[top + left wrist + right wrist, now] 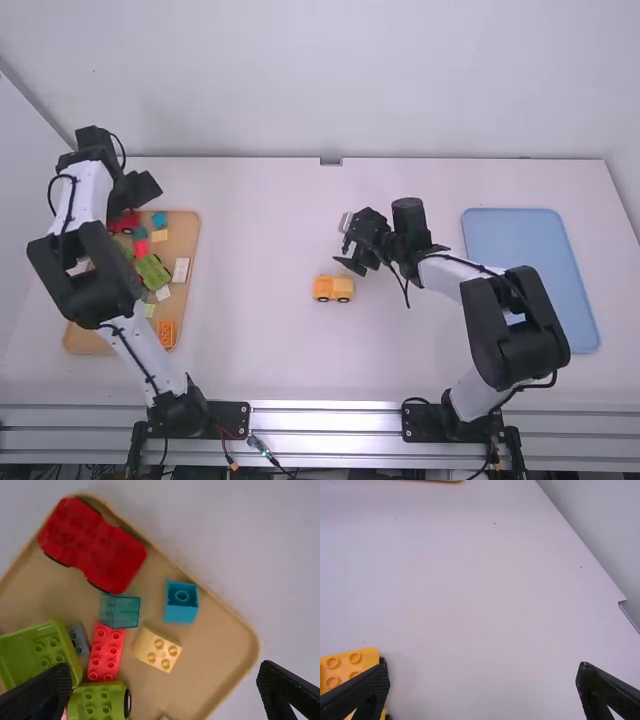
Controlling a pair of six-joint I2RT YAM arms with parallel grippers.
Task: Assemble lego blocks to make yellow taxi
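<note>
Left fingers [143, 187] wide open, empty; right fingers [351, 265] likewise.

Bright light, seemingly soft shadows.

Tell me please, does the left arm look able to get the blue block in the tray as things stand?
Probably yes. The left gripper hangs open above the tray; nothing covers the blue block and no other block touches it, though the rim is very close.

High cam: above, fwd/dn. L wrist cam: close over tray [212, 647]. R: close over table [470, 605].
</note>
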